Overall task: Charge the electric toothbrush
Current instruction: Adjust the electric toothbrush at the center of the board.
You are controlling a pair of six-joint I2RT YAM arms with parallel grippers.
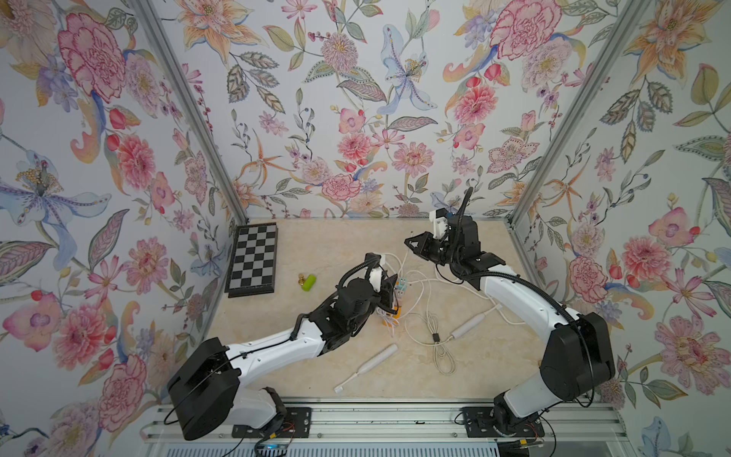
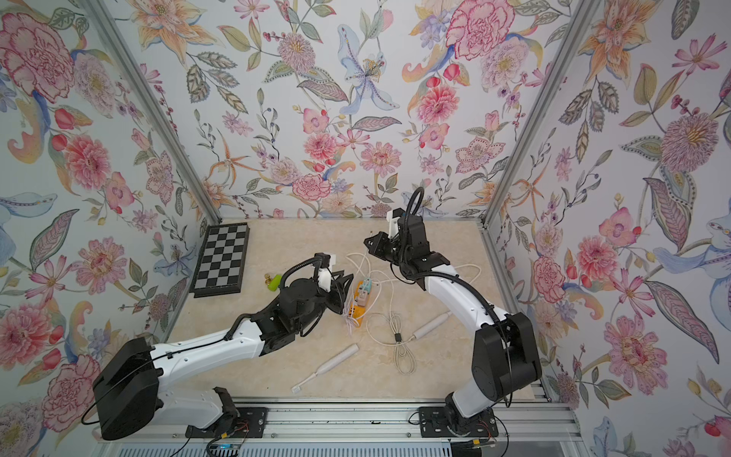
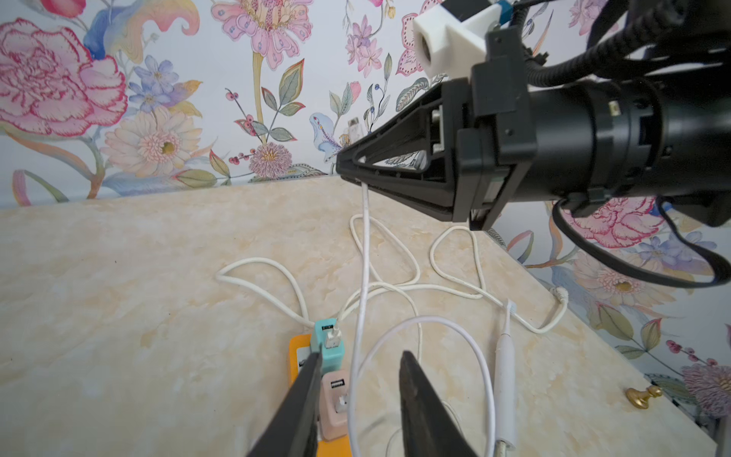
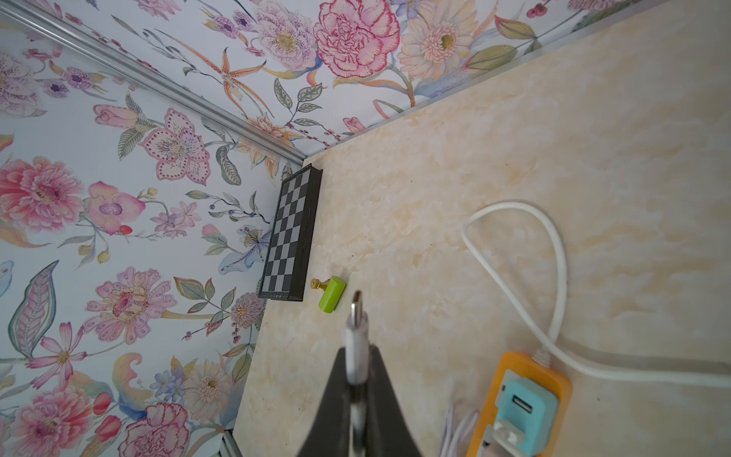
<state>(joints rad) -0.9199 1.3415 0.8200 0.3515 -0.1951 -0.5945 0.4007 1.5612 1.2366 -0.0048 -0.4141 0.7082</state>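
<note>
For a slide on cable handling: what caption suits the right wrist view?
Right gripper shut on a white cable plug, near the orange power strip and teal adapter.

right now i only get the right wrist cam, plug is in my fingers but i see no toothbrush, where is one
observer: one toothbrush lies loose on the table, near the front rail.
operator: any other
observer: yes, a second toothbrush lies beside the tied cable bundle.
operator: left gripper busy
observer: no, the left gripper is open over the orange power strip, holding nothing.
</note>
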